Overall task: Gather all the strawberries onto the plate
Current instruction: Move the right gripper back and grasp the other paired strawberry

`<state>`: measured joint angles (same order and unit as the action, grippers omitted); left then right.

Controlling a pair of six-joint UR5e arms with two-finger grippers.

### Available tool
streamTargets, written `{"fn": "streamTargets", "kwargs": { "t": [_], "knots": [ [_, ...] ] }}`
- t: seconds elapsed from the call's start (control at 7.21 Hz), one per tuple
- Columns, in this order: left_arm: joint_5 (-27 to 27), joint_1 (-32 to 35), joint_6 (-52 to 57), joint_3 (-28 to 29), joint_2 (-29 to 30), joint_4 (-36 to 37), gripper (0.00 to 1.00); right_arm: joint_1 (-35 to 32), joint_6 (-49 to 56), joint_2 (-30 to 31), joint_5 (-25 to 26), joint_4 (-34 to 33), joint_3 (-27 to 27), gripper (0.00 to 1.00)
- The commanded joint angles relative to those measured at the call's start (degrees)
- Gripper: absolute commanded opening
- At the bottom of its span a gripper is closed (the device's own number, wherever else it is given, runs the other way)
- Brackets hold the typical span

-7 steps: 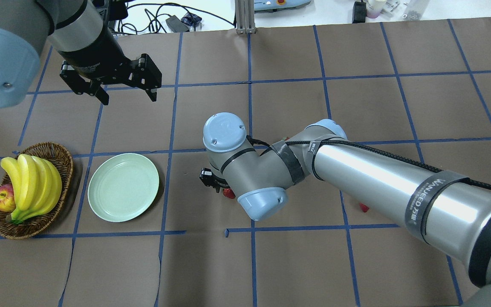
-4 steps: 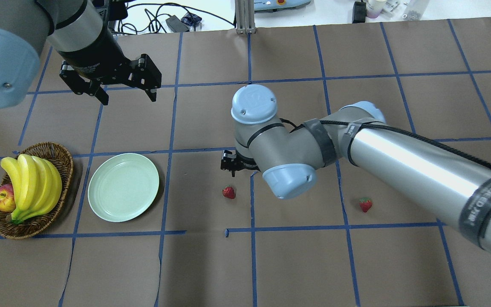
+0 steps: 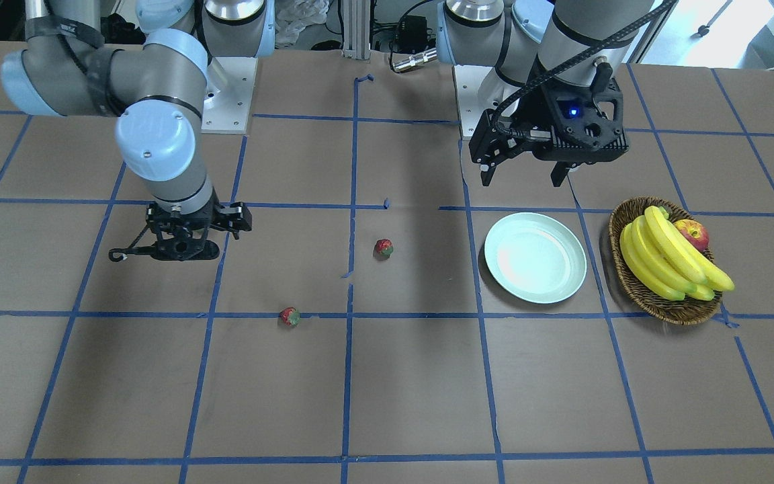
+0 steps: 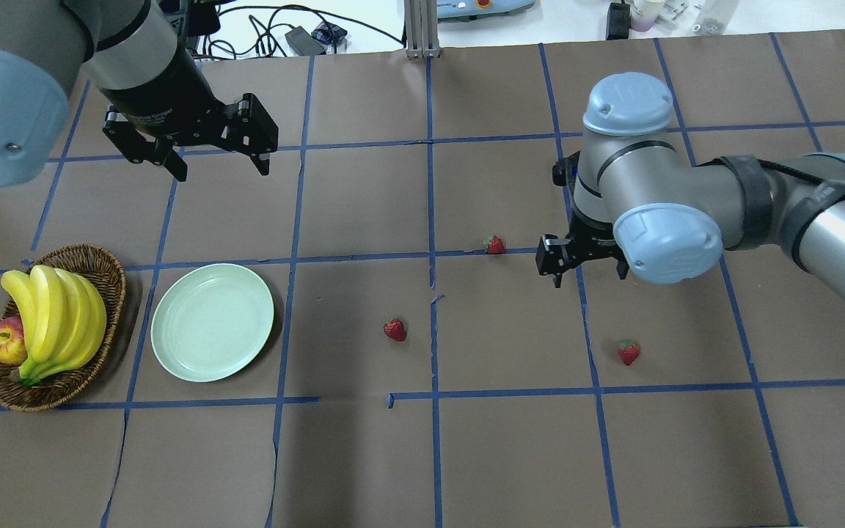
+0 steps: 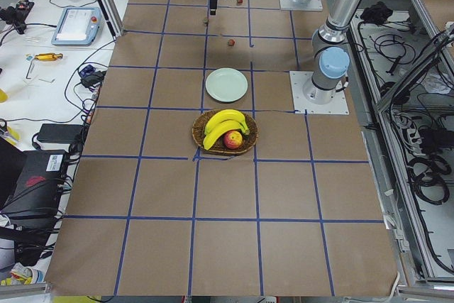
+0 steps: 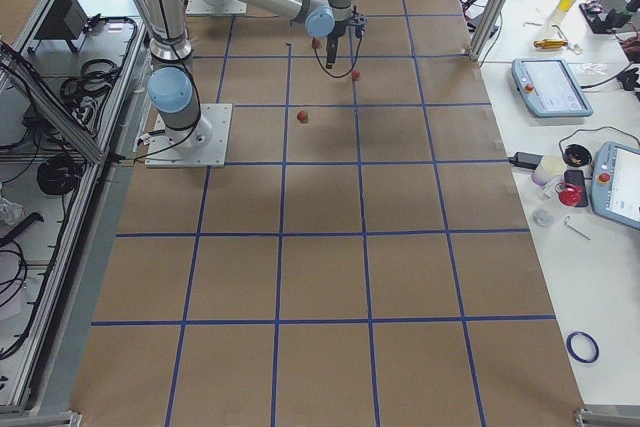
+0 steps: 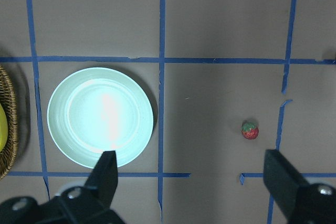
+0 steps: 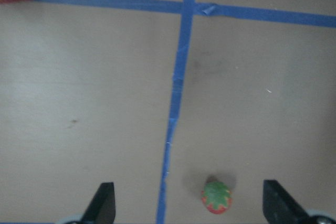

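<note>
Three strawberries are being shown lying on the brown surface point(image 4: 364, 462), all of them outside the plate point(image 4: 212, 323). The first strawberry point(image 4: 394, 330) is being seen nearest the plate, well apart from it toward the robot's right. The second strawberry point(image 4: 494, 245) is being seen just beside a blue tape line point(image 4: 364, 257), farther from the robot. The third strawberry point(image 4: 628, 352) is being seen farthest to the right.

The right gripper point(image 8: 189, 187) is being held above the surface with its jaws apart and nothing gripped. In the right wrist view the third strawberry is being framed between the two fingers point(image 8: 102, 208), down on the surface and untouched. The left gripper point(image 4: 222, 170) is being held in the air beyond the plate, its jaws likewise spread and gripping nothing.

The plate is being flanked on the robot's left by a wicker basket point(image 4: 116, 282), just beside it, in which bananas point(image 4: 56, 315) and an apple point(image 4: 4, 342) are being carried.
</note>
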<state>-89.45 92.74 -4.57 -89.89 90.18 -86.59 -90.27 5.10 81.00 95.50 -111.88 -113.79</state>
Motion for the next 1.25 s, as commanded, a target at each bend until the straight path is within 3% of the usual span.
{"fn": "streamTargets", "kwargs": {
  "t": [0.0,0.28,0.42,0.55,0.69,0.83,1.11],
  "knots": [
    [0.2,0.1,0.0,-0.5,-0.1,-0.1,1.0,6.0,8.9,0.7,1.3,-4.1,-8.8,1.0],
    [0.2,0.1,0.0,-0.5,0.0,-0.1,1.0,6.2,9.7,0.9,1.2,-17.3,-17.3,1.0],
    [0.2,0.1,0.0,-0.5,0.0,-0.1,1.0,6.2,10.1,0.7,1.1,-17.9,-17.7,1.0],
    [0.3,0.1,0.0,-0.5,0.0,-0.1,1.0,6.2,9.8,0.6,0.6,-17.6,-17.9,0.77],
    [0.3,0.1,0.0,-0.5,0.0,-0.1,1.0,6.2,9.7,0.7,0.6,-17.3,-18.0,0.29],
    [0.3,0.1,0.0,-0.5,0.0,-0.1,1.0,6.2,9.6,0.7,0.6,-17.1,-18.0,0.0],
    [0.3,0.1,0.0,-0.5,0.1,-0.1,1.0,5.2,6.1,1.0,0.3,-17.1,-15.6,0.0]
  ]
}}
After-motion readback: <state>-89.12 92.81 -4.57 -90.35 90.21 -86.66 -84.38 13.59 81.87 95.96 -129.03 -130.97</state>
